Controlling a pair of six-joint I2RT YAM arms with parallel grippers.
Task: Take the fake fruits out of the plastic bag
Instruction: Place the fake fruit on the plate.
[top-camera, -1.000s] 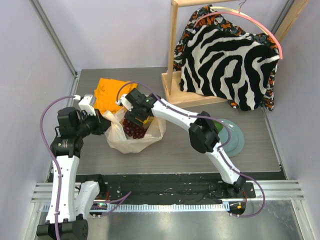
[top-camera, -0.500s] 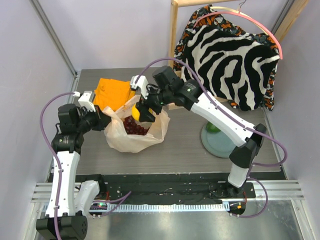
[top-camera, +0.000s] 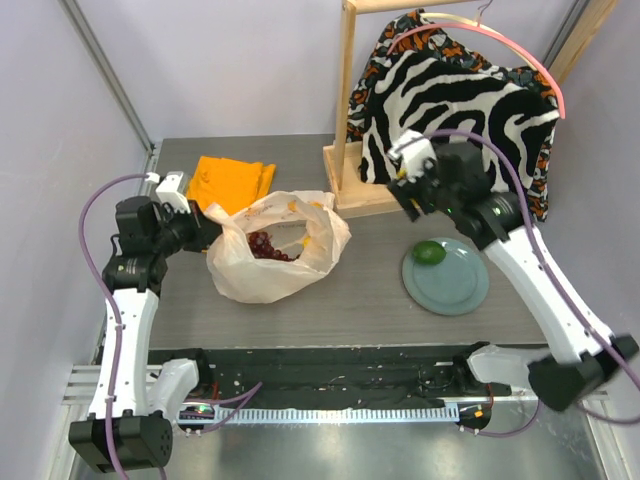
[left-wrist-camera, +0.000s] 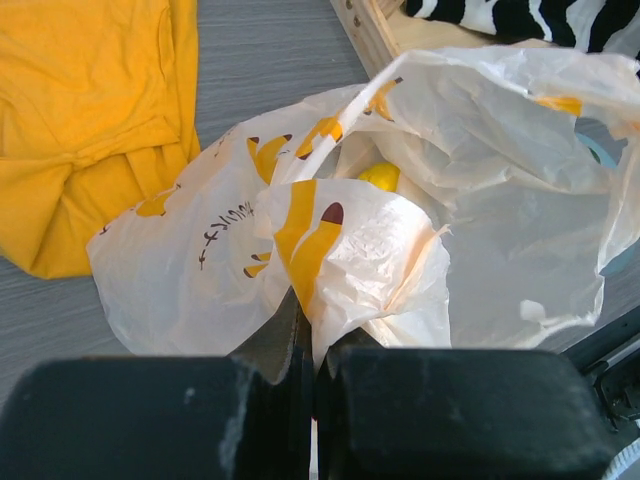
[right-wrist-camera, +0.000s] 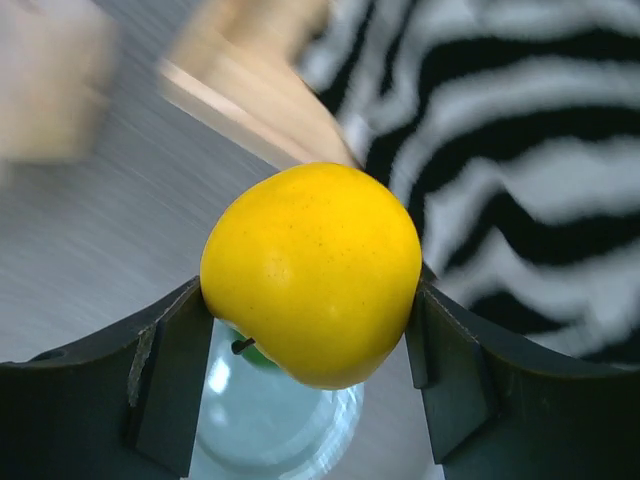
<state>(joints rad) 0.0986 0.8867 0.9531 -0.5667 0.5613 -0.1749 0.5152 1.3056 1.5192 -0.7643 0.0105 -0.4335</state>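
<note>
I work on a grey table (top-camera: 380, 330) with pale purple walls (top-camera: 230, 70) around it. At the back stands a wooden rack (top-camera: 349, 90) with a zebra-striped cloth (top-camera: 460, 110) hanging on it. A folded orange cloth (top-camera: 228, 182) lies at the far left.

My left fingers (top-camera: 205, 227) are squeezed tight on a fold at the edge of the thin crinkly whitish plastic bag (top-camera: 255, 280). The bag sits in the middle of the table, on the left side, with its mouth pulled open. Inside it I can see a bunch of dark red plastic grapes (top-camera: 268, 246). My left wrist camera also shows another yellow plastic fruit (left-wrist-camera: 381, 176) deep in the bag.

My right fingers (top-camera: 410, 188) are up in the air near the foot of the rack, well apart from the bag. They hold a yellow round plastic fruit (right-wrist-camera: 312, 272), one finger on each side of it.

A round grey-blue plate (top-camera: 460, 295) lies on the right side of the table, with a small green plastic fruit (top-camera: 430, 252) on its far edge. From above, the plate is closer to my arm bases than my right fingers are, and a little to the right. My right wrist camera sees it below the yellow fruit. My right arm is much nearer to it than my left.

I think the next move is to go down to the plate and let go beside the green fruit. If it lands near the rim it may roll off.
</note>
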